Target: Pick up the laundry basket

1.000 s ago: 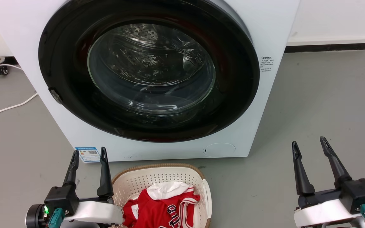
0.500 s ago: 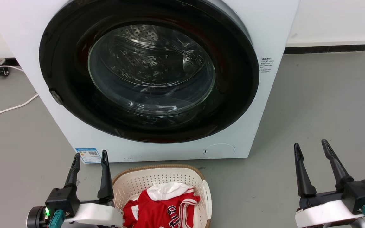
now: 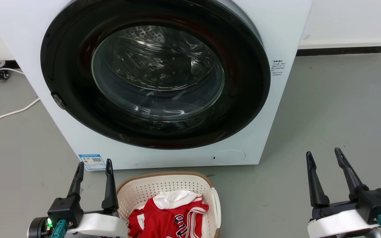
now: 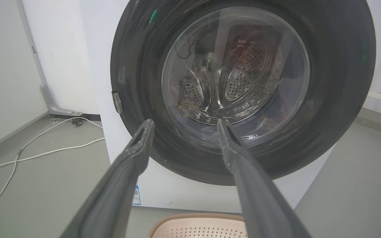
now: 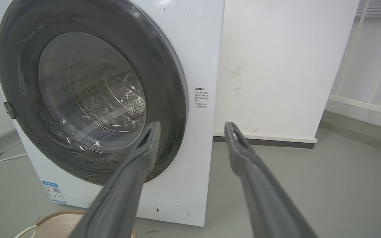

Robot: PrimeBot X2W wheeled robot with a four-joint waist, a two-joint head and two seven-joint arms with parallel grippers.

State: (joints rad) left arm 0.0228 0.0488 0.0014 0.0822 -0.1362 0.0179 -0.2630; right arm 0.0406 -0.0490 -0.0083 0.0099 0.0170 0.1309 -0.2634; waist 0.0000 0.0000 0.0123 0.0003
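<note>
Cream-white perforated plastic forms the laundry basket (image 3: pixel 137 193), which sits on the grey floor (image 3: pixel 342 109) just in front of the white washing machine (image 3: pixel 78 142), at the bottom centre of the head view. Its brown woven-look rim faces the machine, and a white handle (image 3: pixel 216 205) shows on its right side. Inside lies a red jersey (image 3: pixel 167 218), with what looks like a white garment (image 3: pixel 174 197) on it toward the back. The left gripper (image 3: pixel 94 162) hovers just beside the basket's left edge, its two dark fingers spread apart and holding nothing, tips near a blue label (image 3: pixel 92 161) low on the machine. The right gripper (image 3: pixel 322 152) is well apart from the basket on its right, over the floor, fingers likewise spread and empty. The machine's round dark glass door (image 3: pixel 157 72) is closed. A white cable (image 3: pixel 8 114) lies on the floor to the machine's left.
</note>
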